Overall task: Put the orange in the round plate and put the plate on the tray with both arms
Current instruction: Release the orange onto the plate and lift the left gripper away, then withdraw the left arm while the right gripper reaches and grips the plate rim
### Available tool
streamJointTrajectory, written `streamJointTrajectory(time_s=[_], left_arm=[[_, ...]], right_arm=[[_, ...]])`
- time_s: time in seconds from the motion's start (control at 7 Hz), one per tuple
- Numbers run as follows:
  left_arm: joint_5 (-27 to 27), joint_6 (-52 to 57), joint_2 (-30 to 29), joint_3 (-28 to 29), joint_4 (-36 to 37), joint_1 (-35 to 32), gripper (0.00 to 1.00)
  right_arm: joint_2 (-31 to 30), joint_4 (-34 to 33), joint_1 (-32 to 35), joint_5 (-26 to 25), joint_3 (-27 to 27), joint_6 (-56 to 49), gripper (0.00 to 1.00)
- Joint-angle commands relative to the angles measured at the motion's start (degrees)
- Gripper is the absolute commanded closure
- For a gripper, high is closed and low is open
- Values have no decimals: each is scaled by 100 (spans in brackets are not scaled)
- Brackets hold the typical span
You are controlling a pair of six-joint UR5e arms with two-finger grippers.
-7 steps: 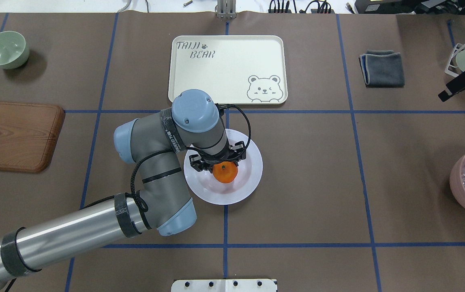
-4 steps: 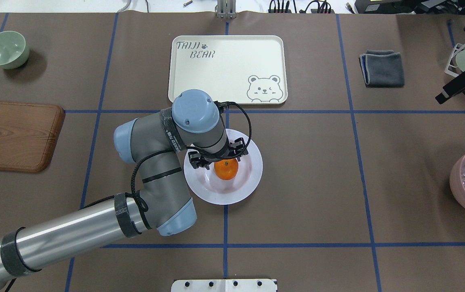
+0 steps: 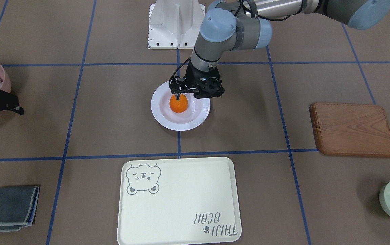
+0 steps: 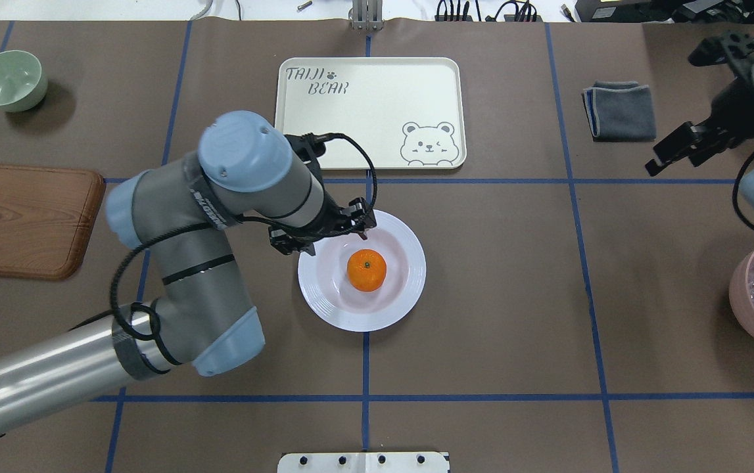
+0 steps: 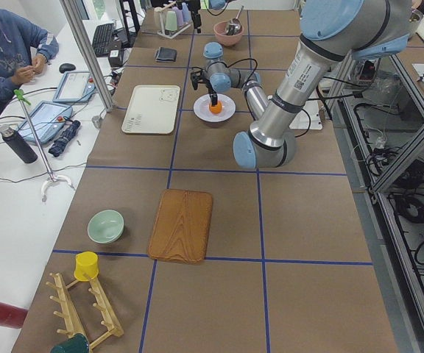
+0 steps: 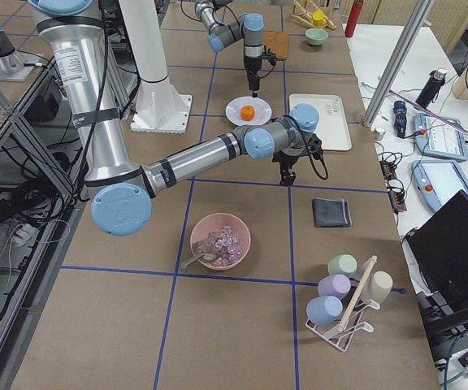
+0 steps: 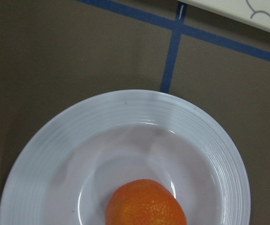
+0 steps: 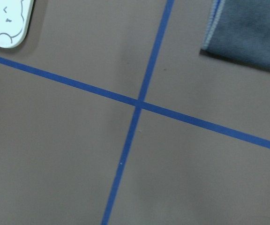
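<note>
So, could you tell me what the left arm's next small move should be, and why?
Probably raise the open left claw and draw it away left, clear of the round plate: the orange already sits inside, free of the claw, and the plate is not yet on the tray.

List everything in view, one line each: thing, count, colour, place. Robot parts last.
orange: one, bright orange, in the round plate's centre.
round plate: one, white, middle of the table.
tray: one, cream with a grey bear drawing, beyond the plate.
wooden board: one, brown, robot's left side.
green bowl: one, pale green, beyond the board.
folded cloth: one, grey, right of the tray.
pink bowl: one, pink, right edge, holding clear pieces.
pastel cups: four, mixed pale colours, table's right end.
yellow cup: one, yellow, table's left end.
person: one, blue top, at a side desk.
left gripper: one, black, open, raised above the plate.
right gripper: one, black, open, over table near the cloth.
</note>
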Motion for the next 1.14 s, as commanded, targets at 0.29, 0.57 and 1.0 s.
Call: streamJointTrajectory(time_s=[0.29,0.57,1.0], left_arm=[[-343,628,696,-368,-32,-795,11],[-613,1343,1075,-368,-6,-1313,11],[-774,1381,1173,-368,-23,-1447,11]], right_arm=[[476,3350,-2541,-1810,-89,5571,0],[866,3710,-3431,-3005,-80,6915,0],[805,5181,-3900,-3784,-555,8325,0]])
